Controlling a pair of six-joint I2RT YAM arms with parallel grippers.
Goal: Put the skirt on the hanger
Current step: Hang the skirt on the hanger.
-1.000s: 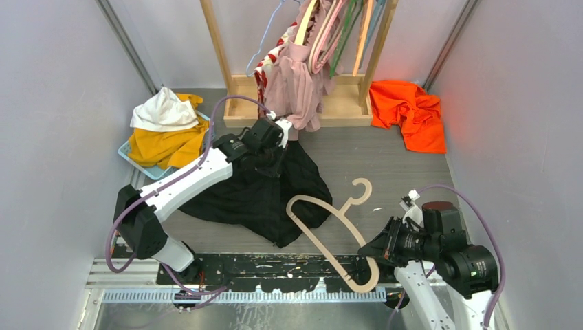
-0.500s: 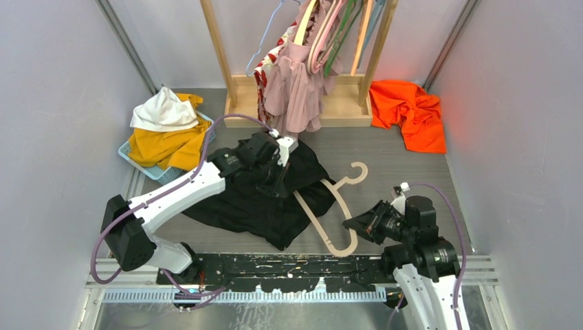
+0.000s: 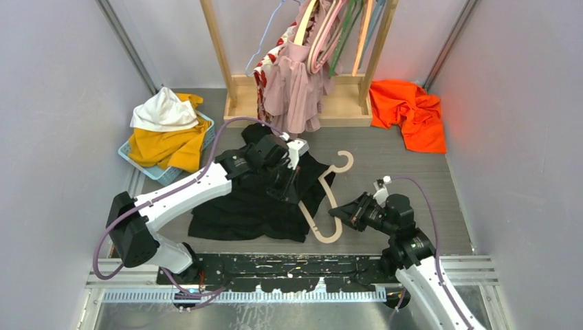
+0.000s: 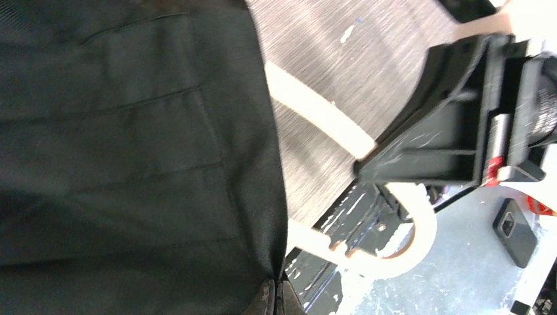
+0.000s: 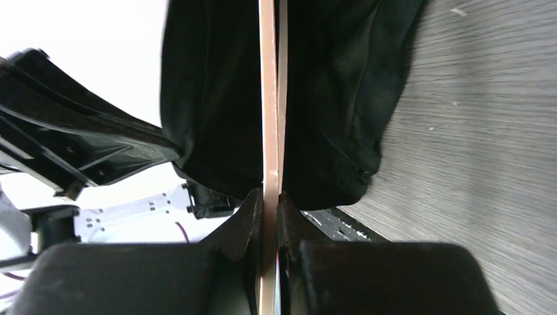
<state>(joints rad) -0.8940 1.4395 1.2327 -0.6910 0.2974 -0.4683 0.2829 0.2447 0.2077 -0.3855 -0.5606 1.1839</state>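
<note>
Lying rumpled on the table (image 3: 385, 165) left of centre, the skirt (image 3: 240, 206) has its right edge pinched in the left gripper (image 3: 285, 182), whose jaws are closed on the cloth. The hanger (image 3: 332, 199) rests against that edge, one arm hidden in the black folds and the hook pointing toward the rack (image 3: 344, 103). The right gripper (image 3: 342, 214) clamps the hanger's near bend, jaws narrow around it.

The likely trouble is the hanger arm sliding over or under the whole skirt rather than into the waist, since the opening looks barely parted. The thin pinch could also slip, or the hanger could pivot in its edge-on grip.

The left arm lies across the skirt, crowding the hanger's path. A pink dress (image 3: 292, 89) hangs just behind; an orange cloth (image 3: 409, 110) and a basket (image 3: 132, 155) of clothes sit well apart.
</note>
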